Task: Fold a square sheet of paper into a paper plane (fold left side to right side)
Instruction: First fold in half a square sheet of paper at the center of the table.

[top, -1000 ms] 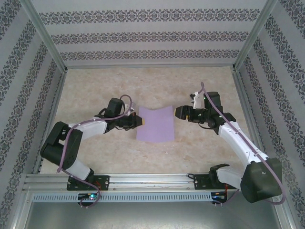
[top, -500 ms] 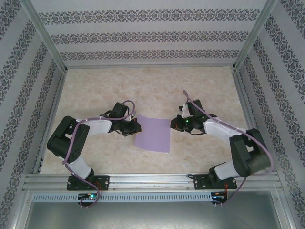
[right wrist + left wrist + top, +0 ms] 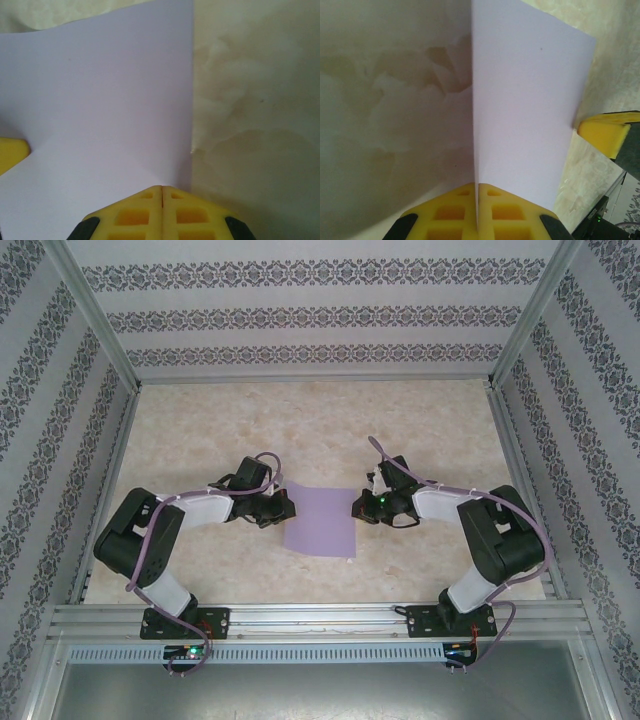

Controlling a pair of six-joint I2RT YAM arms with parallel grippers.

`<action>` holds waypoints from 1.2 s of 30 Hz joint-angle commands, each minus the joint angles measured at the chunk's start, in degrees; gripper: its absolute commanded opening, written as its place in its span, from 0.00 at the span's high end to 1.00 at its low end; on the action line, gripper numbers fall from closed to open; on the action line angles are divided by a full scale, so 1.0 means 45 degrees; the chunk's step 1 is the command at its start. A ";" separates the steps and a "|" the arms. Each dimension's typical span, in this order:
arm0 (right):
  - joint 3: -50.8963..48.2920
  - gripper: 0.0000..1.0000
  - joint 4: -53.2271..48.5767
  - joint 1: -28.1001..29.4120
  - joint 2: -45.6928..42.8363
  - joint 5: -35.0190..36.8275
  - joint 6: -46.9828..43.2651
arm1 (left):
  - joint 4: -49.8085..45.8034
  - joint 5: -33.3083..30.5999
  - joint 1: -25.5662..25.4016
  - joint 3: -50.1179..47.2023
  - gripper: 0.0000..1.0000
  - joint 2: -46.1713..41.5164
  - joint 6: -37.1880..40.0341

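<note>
The left gripper [image 3: 287, 506] pinches the purple sheet [image 3: 322, 521] at its left edge, the right gripper [image 3: 357, 507] presses on it near its right; the clamped strip hides between the left gripper's shut yellow pads [image 3: 452, 212].

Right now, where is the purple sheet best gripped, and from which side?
Pinch the purple sheet at its side edges, coming in low from outside: it is thin, nothing else to clamp. The left gripper is shut on the left edge, the right gripper presses on the sheet near the right edge.
</note>
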 commanded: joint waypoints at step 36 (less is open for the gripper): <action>-0.0380 0.97 0.0429 0.0348 0.0680 0.0343 -0.0438 | 0.0648 0.0504 -0.2298 0.2464 0.37 0.1050 -0.0477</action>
